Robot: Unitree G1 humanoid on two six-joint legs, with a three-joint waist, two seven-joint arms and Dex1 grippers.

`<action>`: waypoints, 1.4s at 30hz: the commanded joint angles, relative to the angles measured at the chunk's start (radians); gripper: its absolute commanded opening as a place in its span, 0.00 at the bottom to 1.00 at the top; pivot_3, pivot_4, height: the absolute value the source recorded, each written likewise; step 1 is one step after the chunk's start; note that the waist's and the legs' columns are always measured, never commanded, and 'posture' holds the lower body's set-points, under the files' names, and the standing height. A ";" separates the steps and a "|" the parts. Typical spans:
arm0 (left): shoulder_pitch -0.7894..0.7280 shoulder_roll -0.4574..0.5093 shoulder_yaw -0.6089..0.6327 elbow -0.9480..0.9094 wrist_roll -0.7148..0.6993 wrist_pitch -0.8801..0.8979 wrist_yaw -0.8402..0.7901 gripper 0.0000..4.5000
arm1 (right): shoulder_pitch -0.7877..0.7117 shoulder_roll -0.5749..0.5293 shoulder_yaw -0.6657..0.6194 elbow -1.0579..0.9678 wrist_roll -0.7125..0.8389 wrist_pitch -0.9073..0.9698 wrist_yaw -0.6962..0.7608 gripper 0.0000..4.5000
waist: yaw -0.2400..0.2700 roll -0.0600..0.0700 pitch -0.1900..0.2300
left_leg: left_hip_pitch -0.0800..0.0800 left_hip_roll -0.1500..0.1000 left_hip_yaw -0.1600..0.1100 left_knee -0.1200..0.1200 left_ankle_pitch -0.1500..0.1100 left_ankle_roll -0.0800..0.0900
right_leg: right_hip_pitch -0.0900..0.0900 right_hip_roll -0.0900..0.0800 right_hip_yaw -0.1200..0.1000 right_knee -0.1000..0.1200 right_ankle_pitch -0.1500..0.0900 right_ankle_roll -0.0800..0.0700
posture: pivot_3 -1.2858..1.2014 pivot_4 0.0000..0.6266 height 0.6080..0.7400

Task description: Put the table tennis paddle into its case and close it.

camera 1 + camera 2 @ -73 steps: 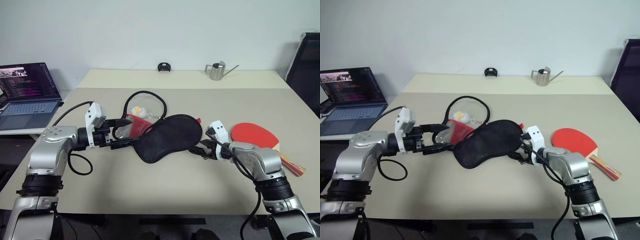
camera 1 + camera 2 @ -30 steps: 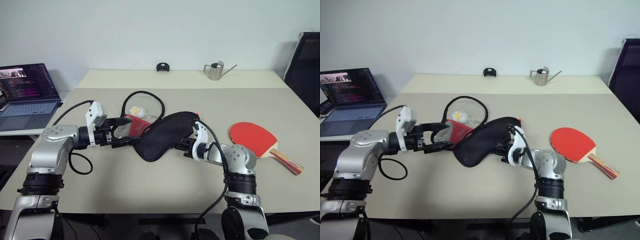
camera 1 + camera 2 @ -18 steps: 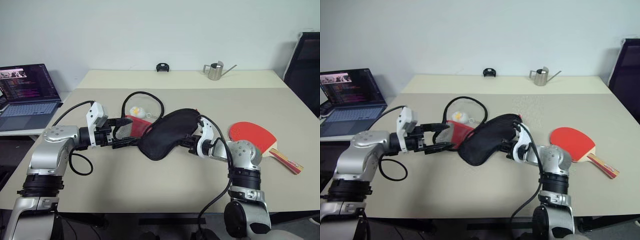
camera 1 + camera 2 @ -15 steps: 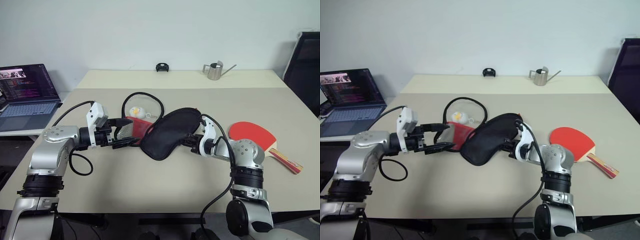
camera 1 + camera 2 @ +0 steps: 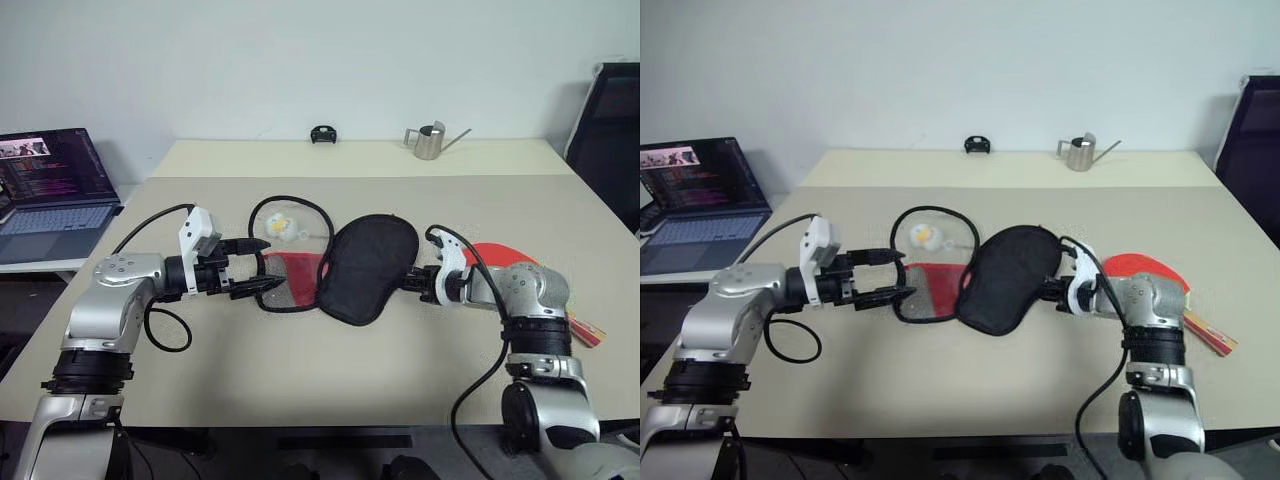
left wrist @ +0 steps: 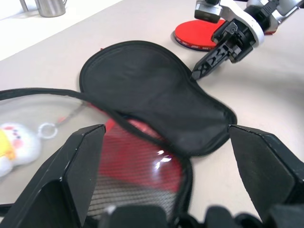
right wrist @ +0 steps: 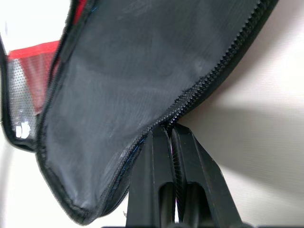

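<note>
Right tool [image 7: 171,130] pinched on case [image 5: 368,265] edge (black side up), left tool [image 5: 262,268] wide apart.

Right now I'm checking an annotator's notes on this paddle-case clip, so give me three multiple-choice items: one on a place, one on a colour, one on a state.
1. Where does the table tennis paddle lie?
A. inside the case
B. on the table, behind the right gripper
C. on the laptop

2. What colour is the flap of the case that the right gripper holds?
A. black
B. white
C. yellow

3. How does the right gripper stand?
A. wide open above the table
B. shut on the case's zipper edge
C. shut on the paddle handle

Answers: 1 B, its red face shows on the table past the right wrist. 2 A, the flap facing up is black. 3 B, the right wrist view shows both fingers pinched on the zipper edge.
</note>
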 commanded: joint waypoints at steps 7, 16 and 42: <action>-0.029 -0.008 -0.005 -0.049 -0.005 0.011 -0.001 1.00 | -0.163 -0.132 0.122 0.236 -0.109 -0.204 0.184 0.01 | -0.001 0.000 0.000 | 0.000 0.000 0.000 0.000 0.000 0.000 | 0.000 0.000 0.000 0.000 0.000 0.000 | 0.52 0.24 1.00; -0.052 -0.013 -0.021 -0.036 0.000 0.009 -0.006 1.00 | -0.226 -0.147 0.157 0.394 -0.189 -0.318 0.259 0.01 | 0.000 0.000 0.000 | -0.001 0.000 0.000 0.000 0.002 -0.003 | 0.000 0.000 0.000 -0.001 0.000 0.000 | 0.52 0.24 1.00; -0.108 -0.044 -0.058 0.006 0.014 -0.003 -0.034 1.00 | -0.267 -0.196 0.124 0.544 -0.293 -0.466 0.250 0.15 | 0.001 0.000 0.000 | -0.002 0.000 0.000 0.001 0.002 -0.003 | 0.000 -0.001 -0.001 -0.001 0.000 0.000 | 0.52 0.24 1.00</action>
